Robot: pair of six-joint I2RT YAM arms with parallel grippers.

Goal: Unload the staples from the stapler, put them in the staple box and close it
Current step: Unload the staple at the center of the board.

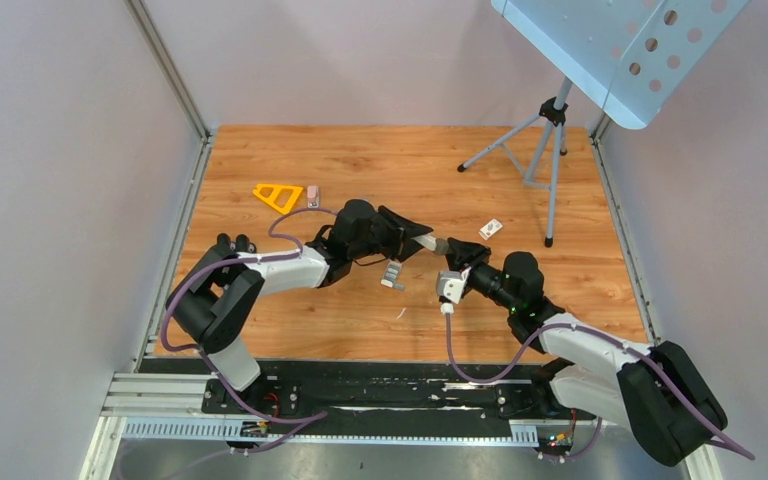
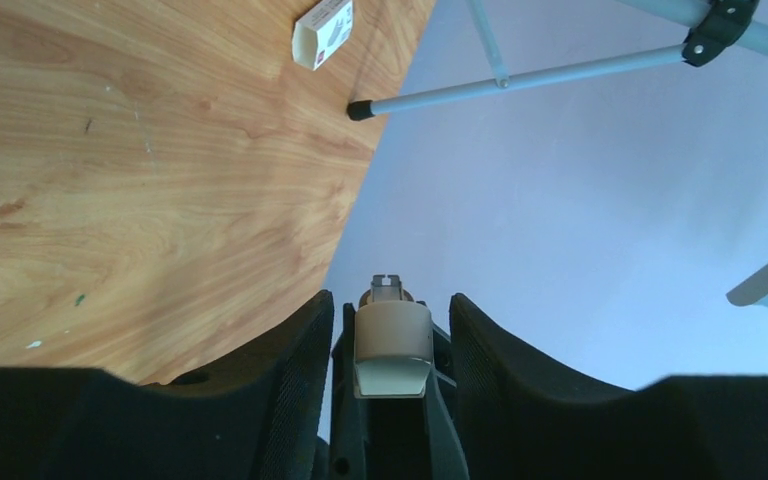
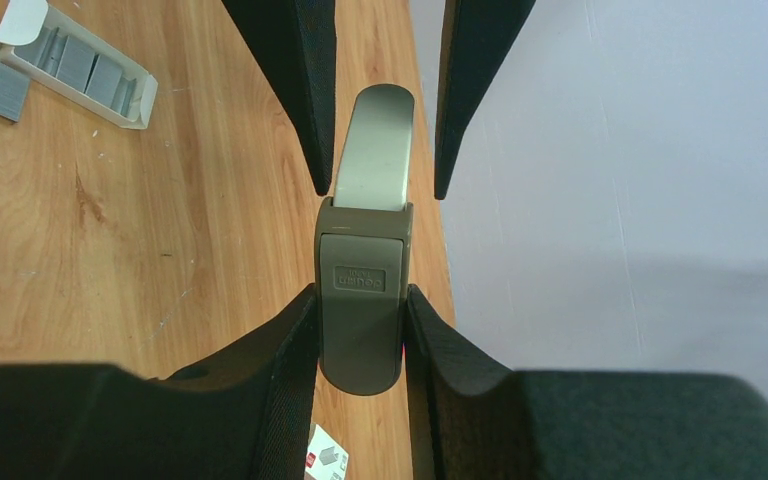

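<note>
Black fingers of the right hand (image 3: pixel 360 300) clamp the grey-brown stapler (image 3: pixel 363 250) by its sides, holding it in the air above the wooden table (image 1: pixel 360 320). The left hand (image 2: pixel 388 297) meets it from the other end, its fingers parted narrowly around the stapler's silvery tip, a slim gap on each side. Nearer the front lies an open box of staples (image 3: pixel 75 70), farther back an orange triangle (image 1: pixel 278 196) and a tripod (image 1: pixel 550 150).

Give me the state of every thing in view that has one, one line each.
stapler: held in the air between both grippers.
right gripper: shut on the stapler's brown end.
left gripper: open, with a gap on each side of the stapler's other end.
staple box: open, staple strips inside, lying on the table.
loose staple strip: on the table beside the box.
</note>
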